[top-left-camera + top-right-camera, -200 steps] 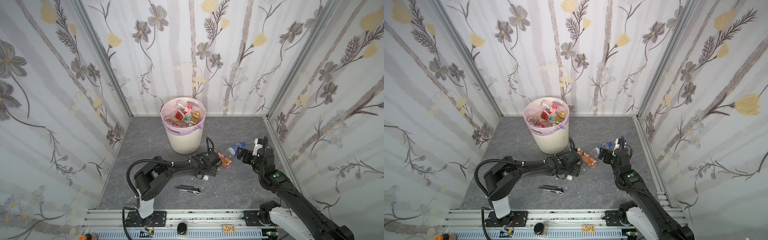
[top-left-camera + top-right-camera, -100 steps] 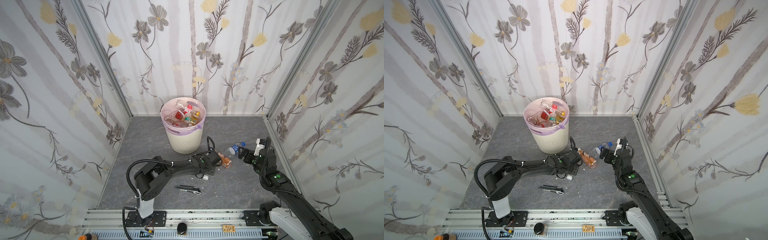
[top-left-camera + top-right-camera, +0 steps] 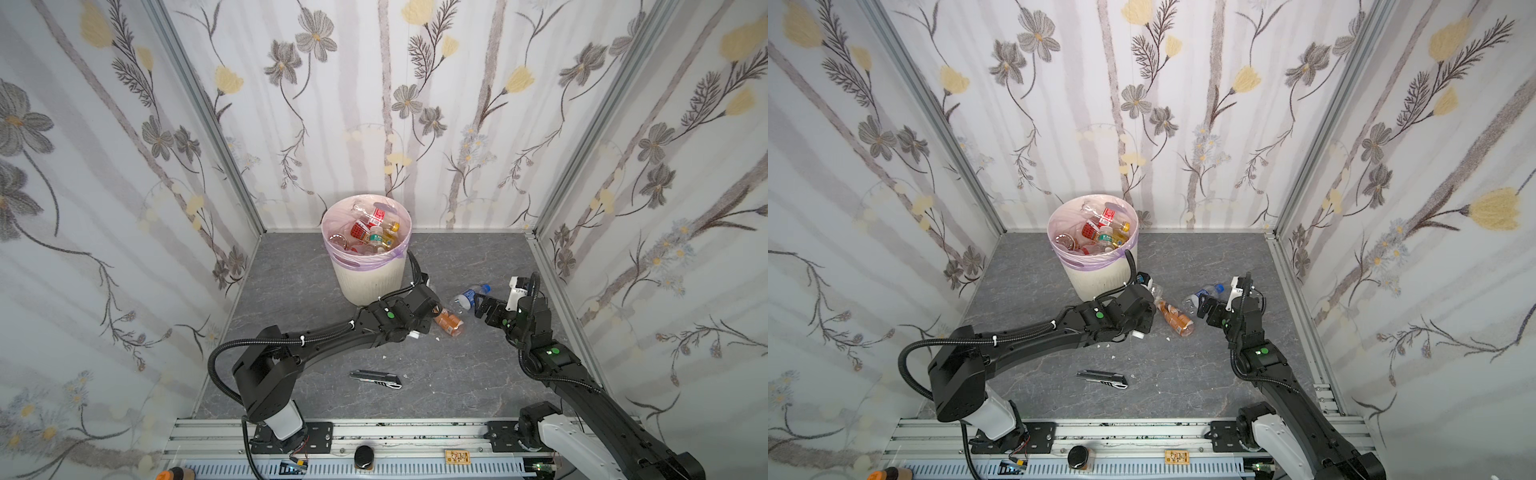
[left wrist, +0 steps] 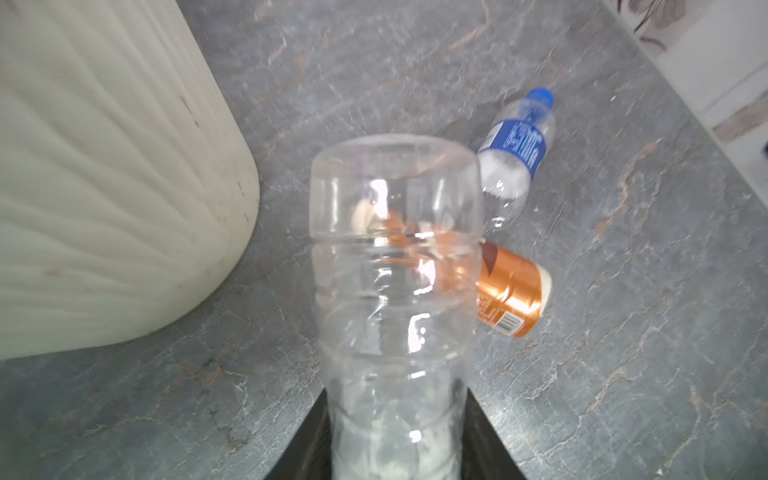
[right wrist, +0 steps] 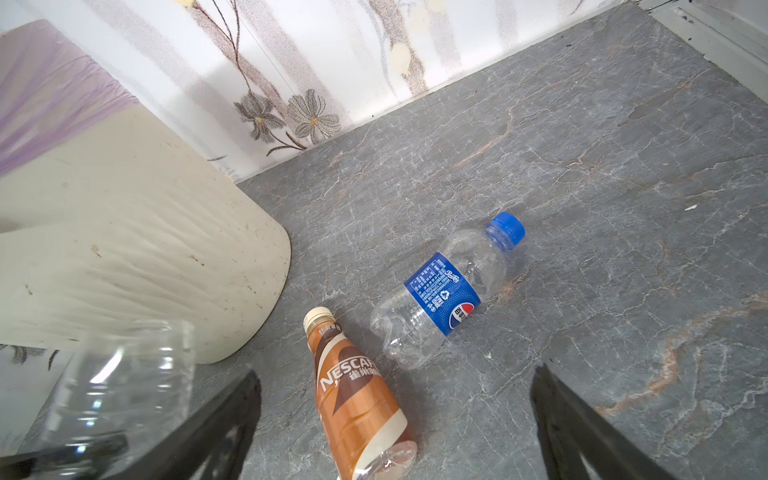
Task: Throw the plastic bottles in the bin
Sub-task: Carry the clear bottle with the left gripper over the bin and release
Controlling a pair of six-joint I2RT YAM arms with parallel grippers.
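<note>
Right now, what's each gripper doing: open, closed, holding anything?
Left gripper: closed on the clear bottle.
Right gripper: open, holding nothing.

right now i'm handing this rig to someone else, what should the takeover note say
Grippers: the left gripper is shut on the clear bottle, low beside the bin, not yet over it. The right gripper is open and empty.
Where: the blue-label bottle and the brown coffee bottle lie close together on the floor, under the right gripper.
Done: a pile of bottles is in the bin.
Left: drop in the clear bottle, then the other two. Leave the utility knife.
</note>
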